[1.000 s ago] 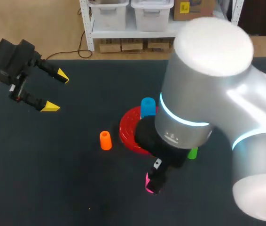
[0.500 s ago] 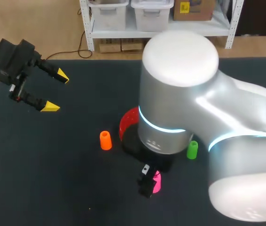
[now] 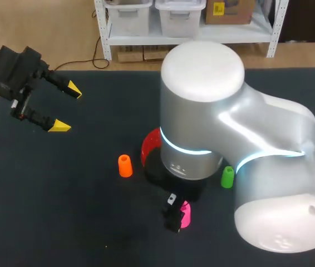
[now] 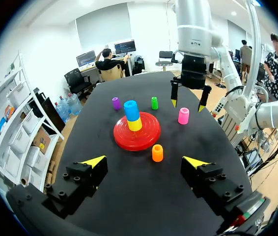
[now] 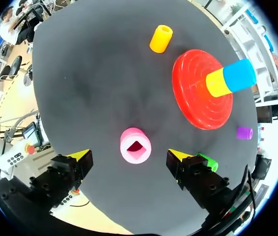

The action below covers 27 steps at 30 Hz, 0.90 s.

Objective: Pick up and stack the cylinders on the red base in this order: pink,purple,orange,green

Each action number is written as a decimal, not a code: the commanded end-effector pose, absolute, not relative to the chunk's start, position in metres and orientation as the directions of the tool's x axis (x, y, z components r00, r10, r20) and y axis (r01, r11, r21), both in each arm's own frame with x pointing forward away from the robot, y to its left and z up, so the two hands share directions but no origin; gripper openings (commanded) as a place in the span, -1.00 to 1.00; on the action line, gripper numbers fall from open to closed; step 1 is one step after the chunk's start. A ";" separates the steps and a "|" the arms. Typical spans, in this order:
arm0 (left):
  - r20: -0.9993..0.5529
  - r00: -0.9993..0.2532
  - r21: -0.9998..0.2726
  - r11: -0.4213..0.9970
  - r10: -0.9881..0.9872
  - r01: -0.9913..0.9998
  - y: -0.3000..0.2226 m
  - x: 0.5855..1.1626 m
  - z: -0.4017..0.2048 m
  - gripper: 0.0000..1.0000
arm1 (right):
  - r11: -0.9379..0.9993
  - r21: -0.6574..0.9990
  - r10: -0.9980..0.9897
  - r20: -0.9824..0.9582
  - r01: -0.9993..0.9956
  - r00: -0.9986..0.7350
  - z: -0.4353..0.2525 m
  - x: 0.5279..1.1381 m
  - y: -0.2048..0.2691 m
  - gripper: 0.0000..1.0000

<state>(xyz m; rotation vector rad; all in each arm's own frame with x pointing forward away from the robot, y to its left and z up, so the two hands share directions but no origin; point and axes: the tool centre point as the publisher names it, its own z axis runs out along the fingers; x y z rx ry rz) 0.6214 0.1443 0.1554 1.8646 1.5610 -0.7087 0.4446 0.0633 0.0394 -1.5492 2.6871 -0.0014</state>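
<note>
Right wrist view: the right gripper point(image 5: 129, 156) hangs wide open, holding nothing, with the upright pink cylinder point(image 5: 135, 145) beneath it between its fingers, near the red base point(image 5: 193, 105). Step 1, grasping pink, looks in hand; next, descend and close squarely.

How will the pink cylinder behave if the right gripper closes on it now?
The pink cylinder looks like hollow rigid plastic, so probably light and stiff. It stands on its flat end, so rolling seems unlikely, but it may tip if one finger of the open right gripper touches first. Its smooth round wall could slip.
</note>
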 end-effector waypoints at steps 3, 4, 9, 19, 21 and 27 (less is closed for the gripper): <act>-0.728 0.167 0.107 -0.131 0.665 0.986 0.145 0.622 0.155 1.00 | 0.497 -0.035 -0.868 -0.023 -0.867 -0.497 0.034 0.449 0.070 1.00; -0.728 0.167 0.107 -0.131 0.665 0.986 0.145 0.622 0.155 1.00 | 0.497 -0.036 -0.868 -0.023 -0.867 -0.496 0.033 0.450 0.070 1.00; -0.728 0.167 0.107 -0.131 0.665 0.986 0.145 0.622 0.155 1.00 | 0.498 -0.044 -0.867 -0.014 -0.866 -0.498 0.028 0.453 0.069 1.00; -0.728 0.167 0.107 -0.131 0.665 0.986 0.145 0.622 0.155 1.00 | 0.514 -0.048 -0.858 0.000 -0.857 -0.514 0.022 0.457 0.065 1.00; -0.728 0.167 0.107 -0.131 0.665 0.986 0.145 0.622 0.155 1.00 | 0.517 -0.048 -0.856 0.003 -0.855 -0.517 0.020 0.458 0.064 1.00; -0.728 0.167 0.107 -0.131 0.665 0.986 0.145 0.622 0.155 1.00 | 0.529 -0.043 -0.848 0.008 -0.847 -0.530 0.018 0.458 0.062 1.00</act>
